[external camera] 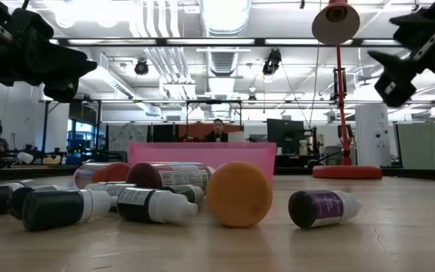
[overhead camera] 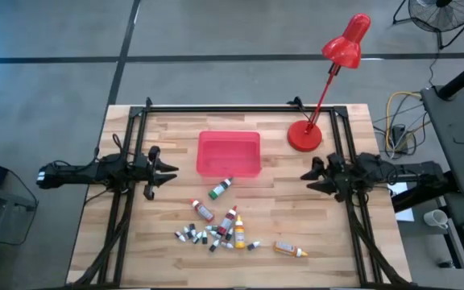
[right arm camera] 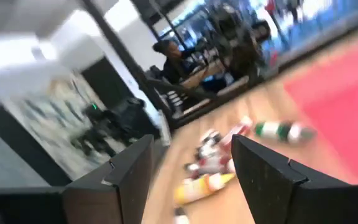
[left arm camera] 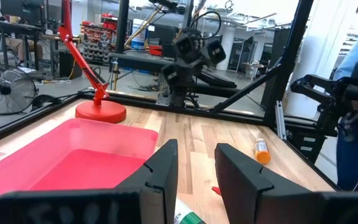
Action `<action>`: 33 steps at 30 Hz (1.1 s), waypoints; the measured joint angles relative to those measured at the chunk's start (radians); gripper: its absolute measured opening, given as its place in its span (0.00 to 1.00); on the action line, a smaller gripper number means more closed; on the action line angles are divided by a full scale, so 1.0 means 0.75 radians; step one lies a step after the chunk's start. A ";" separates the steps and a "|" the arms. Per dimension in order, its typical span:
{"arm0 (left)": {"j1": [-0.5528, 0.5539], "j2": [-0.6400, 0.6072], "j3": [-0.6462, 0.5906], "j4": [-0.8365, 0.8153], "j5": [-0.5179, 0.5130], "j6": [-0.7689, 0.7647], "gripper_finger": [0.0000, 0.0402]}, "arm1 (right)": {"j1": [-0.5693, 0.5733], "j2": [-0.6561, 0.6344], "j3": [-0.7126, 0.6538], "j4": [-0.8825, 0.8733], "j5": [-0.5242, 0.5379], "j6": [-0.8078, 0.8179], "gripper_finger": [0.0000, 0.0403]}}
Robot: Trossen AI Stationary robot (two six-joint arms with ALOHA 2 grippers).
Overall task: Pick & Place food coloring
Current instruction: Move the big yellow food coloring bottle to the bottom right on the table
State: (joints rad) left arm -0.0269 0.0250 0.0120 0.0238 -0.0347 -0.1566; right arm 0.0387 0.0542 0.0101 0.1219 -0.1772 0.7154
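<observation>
The food coloring (overhead camera: 216,229) lies scattered on the wooden table's near middle: several small white-capped vials and a few longer tubes, all on their sides (external camera: 157,200). A green-and-white bottle (overhead camera: 221,188) lies closest to the red tray (overhead camera: 229,153), and an orange tube (overhead camera: 290,250) lies apart to the right. My left gripper (overhead camera: 163,171) hovers at the table's left, level and open, with nothing between its fingers (left arm camera: 196,180). My right gripper (overhead camera: 311,173) hovers at the table's right, open and rolled to a slant (right arm camera: 191,174), facing the bottles.
A red desk lamp stands with its base (overhead camera: 304,135) at the far right of the table, its head (overhead camera: 346,44) leaning past the far edge. A black frame (overhead camera: 216,107) runs around the table. Bare wood lies between each gripper and the bottles.
</observation>
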 joint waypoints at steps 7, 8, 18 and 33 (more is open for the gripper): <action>0.000 0.009 0.000 -0.001 0.000 0.000 0.20 | 0.000 0.059 -0.001 0.014 0.021 0.283 0.52; 0.001 0.011 0.000 -0.001 0.000 0.000 0.20 | 0.000 0.062 -0.001 0.022 0.034 0.357 0.52; 0.001 0.012 0.000 -0.002 0.000 0.000 0.20 | -0.006 0.145 0.000 0.236 0.515 0.779 0.52; 0.001 0.012 0.000 -0.002 0.001 0.000 0.20 | 0.504 1.261 0.797 -0.998 0.313 0.727 0.52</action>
State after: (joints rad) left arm -0.0265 0.0341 0.0120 0.0223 -0.0342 -0.1566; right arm 0.4171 1.0002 0.6078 -0.6263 0.0572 1.2609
